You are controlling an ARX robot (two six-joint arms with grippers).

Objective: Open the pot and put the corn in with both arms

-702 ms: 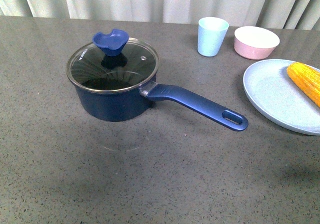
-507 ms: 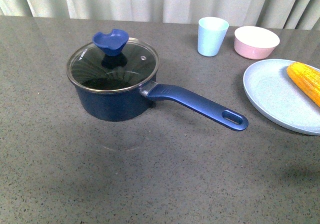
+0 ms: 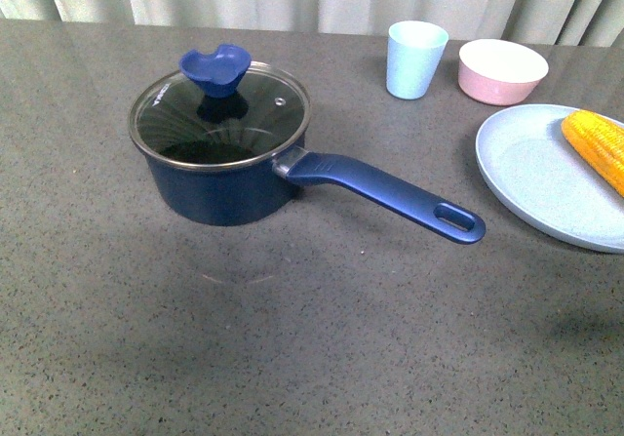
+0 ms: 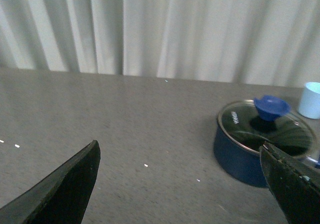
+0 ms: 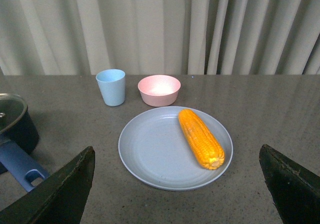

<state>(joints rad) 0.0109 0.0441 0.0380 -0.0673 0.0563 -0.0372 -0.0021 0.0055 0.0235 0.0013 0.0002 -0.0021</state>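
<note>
Since the glass lid [image 3: 219, 116] sat on the blue saucepan [image 3: 219, 184] and the corn cob [image 3: 597, 146] lay on a plate [image 3: 531, 178] well to its right, nothing was done; left gripper [image 4: 178, 146] and right gripper [image 5: 176, 150] gaped empty.

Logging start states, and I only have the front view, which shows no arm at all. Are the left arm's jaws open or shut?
Observer: Open. In the left wrist view the left arm's jaws stand wide apart with nothing between them, and the pot sits ahead of them.
Operator: And the right arm's?
Observer: The right arm's jaws are also wide apart and empty, with the plate ahead of them.
Operator: My view cuts the corn off at the edge. Is it whole?
Observer: Yes. The right wrist view shows the corn end to end, lying wholly inside the plate's rim.
</note>
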